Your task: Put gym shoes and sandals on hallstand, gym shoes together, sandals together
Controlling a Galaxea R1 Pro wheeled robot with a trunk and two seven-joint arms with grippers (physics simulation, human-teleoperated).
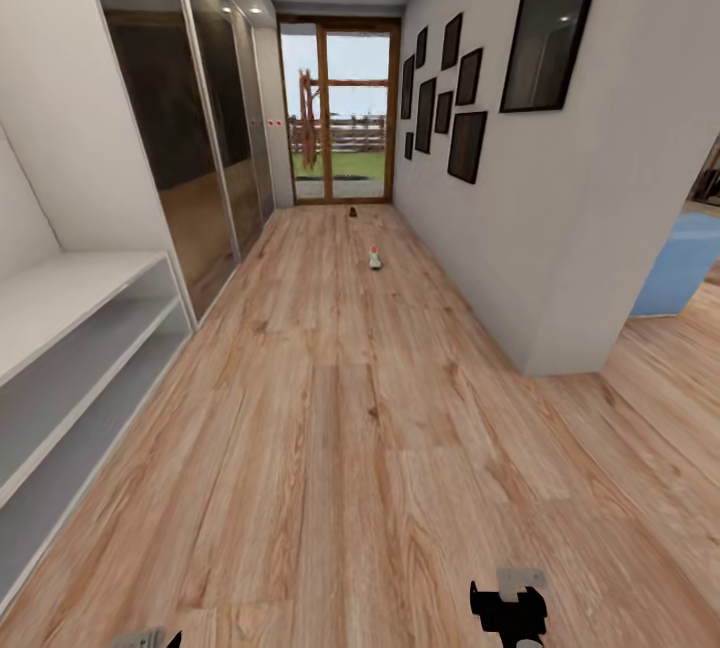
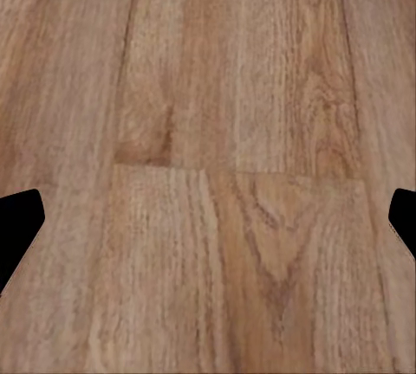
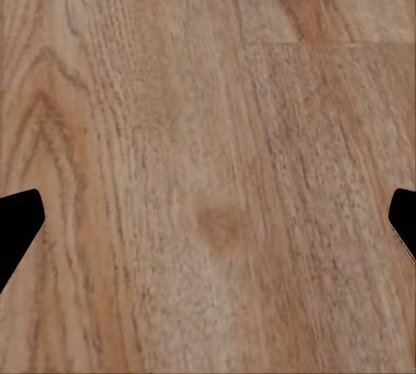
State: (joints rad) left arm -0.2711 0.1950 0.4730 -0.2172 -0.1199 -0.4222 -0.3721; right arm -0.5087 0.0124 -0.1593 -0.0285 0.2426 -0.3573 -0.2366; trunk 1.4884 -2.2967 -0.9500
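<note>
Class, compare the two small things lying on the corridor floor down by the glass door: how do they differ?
The gym shoe is pale with a red-orange patch; the dark thing, perhaps a sandal, is brown. The gym shoe lies nearer the camera; the dark thing lies close to the glass door. Both rest on the wood floor, not on the shelf unit.

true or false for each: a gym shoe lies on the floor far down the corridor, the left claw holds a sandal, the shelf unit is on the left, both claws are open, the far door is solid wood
1. A gym shoe lies on the corridor floor, far ahead. True.
2. The left claw holds a sandal. False: it is empty, over bare planks.
3. The pale shelf unit stands on the left. True.
4. Both claws are open. True: the right claw is spread too.
5. The far door is solid wood. False: it is glazed, showing grass and fence.
</note>
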